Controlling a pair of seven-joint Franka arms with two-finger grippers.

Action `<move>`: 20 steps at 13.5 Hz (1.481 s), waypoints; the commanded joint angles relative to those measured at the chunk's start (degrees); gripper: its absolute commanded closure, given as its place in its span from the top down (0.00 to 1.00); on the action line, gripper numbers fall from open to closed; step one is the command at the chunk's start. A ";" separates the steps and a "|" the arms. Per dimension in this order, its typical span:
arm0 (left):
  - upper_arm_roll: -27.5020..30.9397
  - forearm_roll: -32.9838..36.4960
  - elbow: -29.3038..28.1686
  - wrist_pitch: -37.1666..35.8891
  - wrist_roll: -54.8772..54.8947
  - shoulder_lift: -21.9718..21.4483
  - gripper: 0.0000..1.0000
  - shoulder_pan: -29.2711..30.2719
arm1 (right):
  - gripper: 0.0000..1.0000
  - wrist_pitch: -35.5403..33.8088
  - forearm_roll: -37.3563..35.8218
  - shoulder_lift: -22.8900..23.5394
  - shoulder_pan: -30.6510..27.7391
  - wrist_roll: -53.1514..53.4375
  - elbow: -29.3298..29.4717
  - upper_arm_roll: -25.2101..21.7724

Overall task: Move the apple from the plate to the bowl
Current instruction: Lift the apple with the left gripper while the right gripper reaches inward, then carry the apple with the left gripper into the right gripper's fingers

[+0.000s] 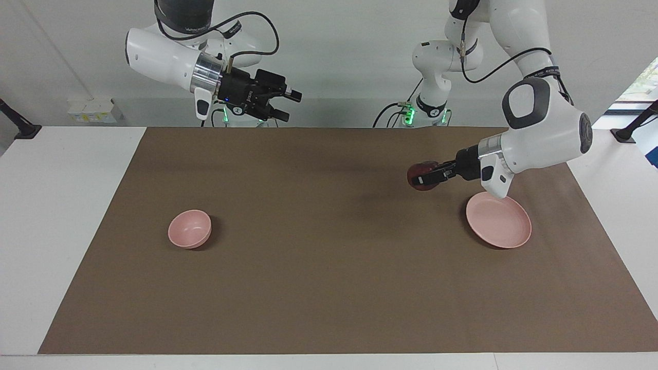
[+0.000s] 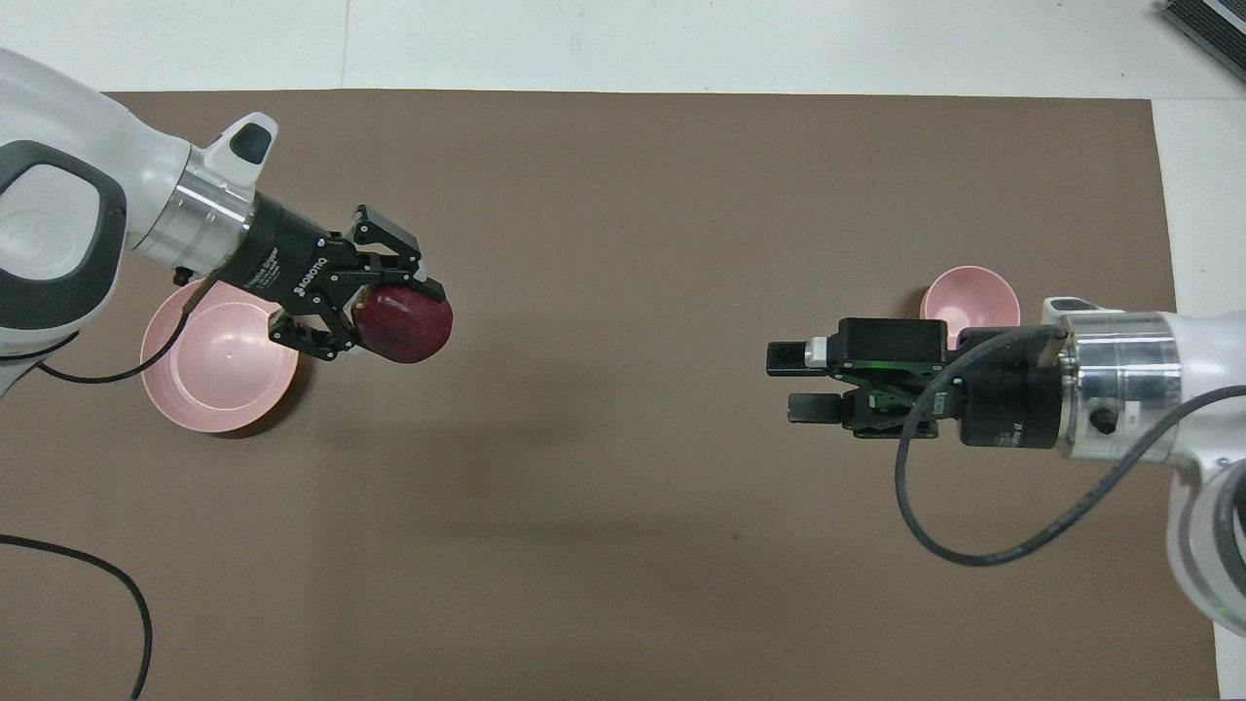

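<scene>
My left gripper [image 1: 424,179] is shut on the dark red apple [image 1: 420,174] and holds it in the air over the brown mat, just off the plate's rim on the side toward the bowl. It also shows in the overhead view [image 2: 394,316], with the apple [image 2: 409,326] between its fingers. The pale pink plate [image 1: 499,221] lies empty at the left arm's end of the table and shows in the overhead view too [image 2: 219,385]. The small pink bowl [image 1: 189,228] stands empty at the right arm's end [image 2: 964,290]. My right gripper [image 1: 288,105] [image 2: 793,383] is open and empty, raised over the mat beside the bowl.
A brown mat [image 1: 329,288] covers most of the white table [image 1: 61,216]. A black cable [image 2: 107,574] hangs from the left arm, above the mat. Small white boxes [image 1: 92,110] stand at the table's back edge at the right arm's end.
</scene>
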 commanded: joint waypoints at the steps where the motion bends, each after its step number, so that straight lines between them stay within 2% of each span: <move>1: -1.79 -8.13 -2.38 -0.63 -7.75 -2.12 0.00 -0.10 | 1.00 2.15 9.38 -0.48 0.02 -11.42 -7.25 0.09; 4: -3.64 -19.30 -4.04 -0.28 -14.18 -2.82 0.00 -0.10 | 1.00 6.72 11.69 0.06 3.44 -13.04 -8.14 0.17; 6: -4.95 -25.28 -6.76 0.42 -17.00 -4.40 0.00 -0.10 | 1.00 7.69 16.08 1.54 5.28 -16.11 -9.02 0.17; 11: -6.54 -42.76 -18.53 6.39 -20.09 -9.58 0.00 -2.46 | 1.00 14.01 20.66 1.81 10.47 -16.21 -8.94 0.17; 15: -6.54 -48.32 -23.11 10.78 -20.09 -11.52 0.00 -5.80 | 1.00 14.28 21.72 1.73 10.83 -16.21 -8.94 0.17; 20: -6.54 -51.41 -23.74 15.53 -20.09 -12.05 0.00 -9.41 | 1.00 14.37 22.25 1.73 10.83 -15.86 -8.94 0.17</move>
